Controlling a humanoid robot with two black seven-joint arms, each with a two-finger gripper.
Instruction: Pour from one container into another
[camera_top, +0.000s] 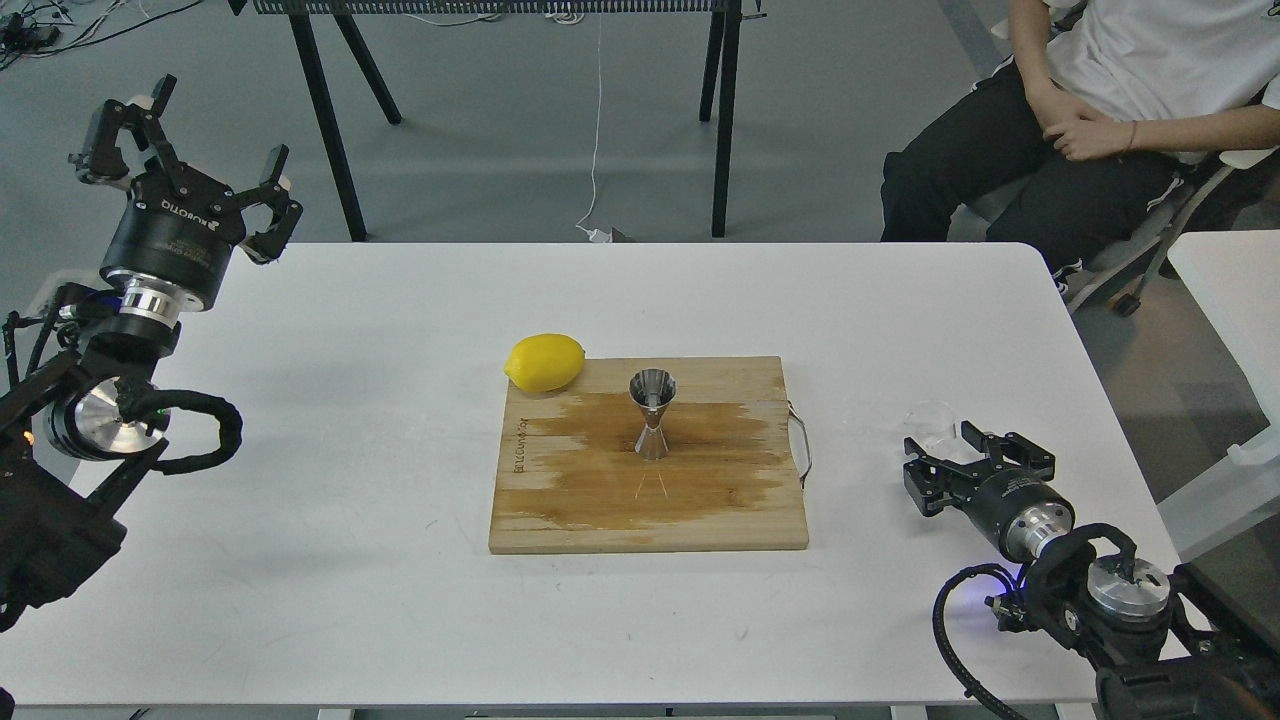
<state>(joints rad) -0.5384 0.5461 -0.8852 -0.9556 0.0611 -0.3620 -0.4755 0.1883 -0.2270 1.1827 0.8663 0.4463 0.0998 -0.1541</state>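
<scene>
Right fingers (955, 462) apart around glass cup (932, 420); left fingers (190, 130) apart, raised; jigger (652, 415) upright on board (560, 500).

Glass cup (932, 420) faint, partly hidden.

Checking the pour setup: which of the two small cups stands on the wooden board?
The shiny metal cup, upright mid-board. The clear glass cup sits off the board on the white table, by the open right claw.
</scene>
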